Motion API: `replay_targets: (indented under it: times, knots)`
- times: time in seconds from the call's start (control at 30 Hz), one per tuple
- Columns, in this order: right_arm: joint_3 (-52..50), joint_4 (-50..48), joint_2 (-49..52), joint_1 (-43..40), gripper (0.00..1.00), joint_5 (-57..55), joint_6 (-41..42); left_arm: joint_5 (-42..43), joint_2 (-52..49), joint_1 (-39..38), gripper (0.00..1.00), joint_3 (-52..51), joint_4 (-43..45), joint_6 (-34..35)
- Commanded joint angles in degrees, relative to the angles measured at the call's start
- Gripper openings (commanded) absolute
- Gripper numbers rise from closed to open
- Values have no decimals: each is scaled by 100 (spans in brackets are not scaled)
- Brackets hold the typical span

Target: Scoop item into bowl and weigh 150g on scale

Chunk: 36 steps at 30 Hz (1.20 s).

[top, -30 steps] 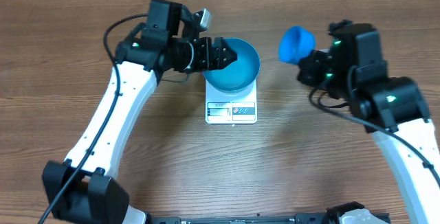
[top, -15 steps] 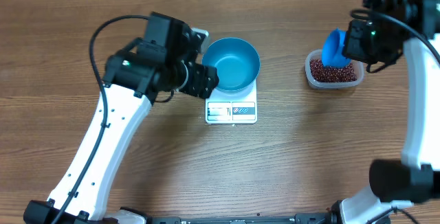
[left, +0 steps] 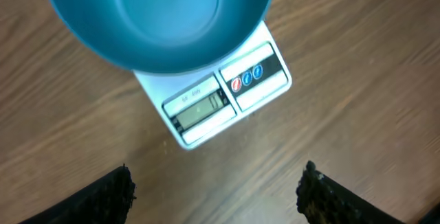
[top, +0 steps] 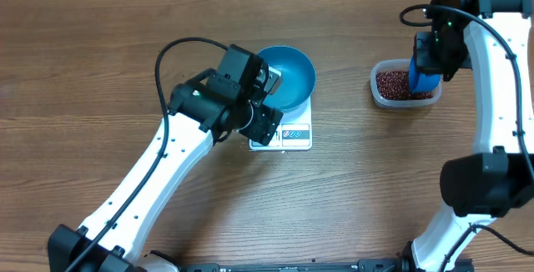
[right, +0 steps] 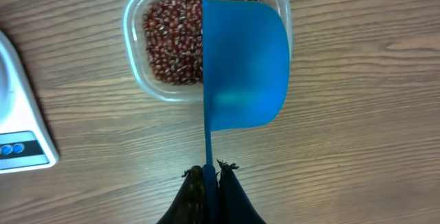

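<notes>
Now the scoop point(right: 244, 66), clamped in the right jaws, should be dipped deep into the beans point(right: 172, 45); left jaws are held apart.

A brown wood-grain table point(top: 350, 197) carries everything; a white scale point(top: 288, 136) lies flat on it near the middle, display edge toward the near side; a clear plastic tub point(top: 377, 95) stands at the far right, well apart from the scale.

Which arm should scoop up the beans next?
The right arm: its jaws are shut on the small blue plastic scoop, right over the clear plastic tub of red-brown beans. The left arm has open, empty jaws by the white square scale.
</notes>
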<state>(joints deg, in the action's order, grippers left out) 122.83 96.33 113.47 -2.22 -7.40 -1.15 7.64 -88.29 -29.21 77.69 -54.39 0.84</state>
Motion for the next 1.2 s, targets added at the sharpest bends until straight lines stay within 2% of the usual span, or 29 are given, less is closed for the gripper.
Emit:
replay_targets:
  times: [0.0, 0.07, 0.1, 0.13, 0.17, 0.2, 0.23, 0.27, 0.33, 0.4, 0.67, 0.73, 0.83, 1.17]
  knots:
    - [90, -39, 122, -17, 4, -160, -83, -57, -138, -190, 77, -203, 328, -195]
    - [90, -42, 155, -17, 4, -160, -83, -57, -284, -356, 73, -260, 597, -160]
    - [90, -42, 164, -17, 4, -160, -81, -57, -369, -435, 67, -273, 680, -111]
    - [90, -42, 164, -17, 4, -160, -81, -57, -529, -566, 50, -273, 765, -9]
    - [90, -42, 164, -17, 4, -160, -81, -59, -597, -623, 42, -273, 789, 55]
    - [90, -44, 164, -17, 4, -157, -63, -63, -787, -785, 14, -273, 839, 188]
    - [90, -46, 164, -17, 4, -160, -63, -81, -846, -850, 4, -273, 859, 280]
    - [90, -46, 164, -17, 4, -157, -63, -177, -898, -927, 4, -273, 885, 455]
    - [90, -52, 164, -17, 4, -157, -63, -885, -946, -1113, 4, -273, 988, 1200]
    - [90, -66, 164, -17, 4, -157, -63, -1191, -949, -1220, 4, -317, 1132, 1473]
    - [90, -96, 164, -17, 4, -157, -63, -1279, -949, -1375, 4, -1285, 2507, 1521]
    - [90, -107, 164, -17, 4, -157, -61, -1292, -949, -1373, 4, -1453, 2835, 1305]
    - [90, -105, 164, -17, 4, -157, -61, -1316, -981, -1373, 4, -1534, 3045, 765]
    - [90, -127, 164, -17, 4, -155, -42, -1381, -1464, -1351, 4, -1620, 3495, 815]
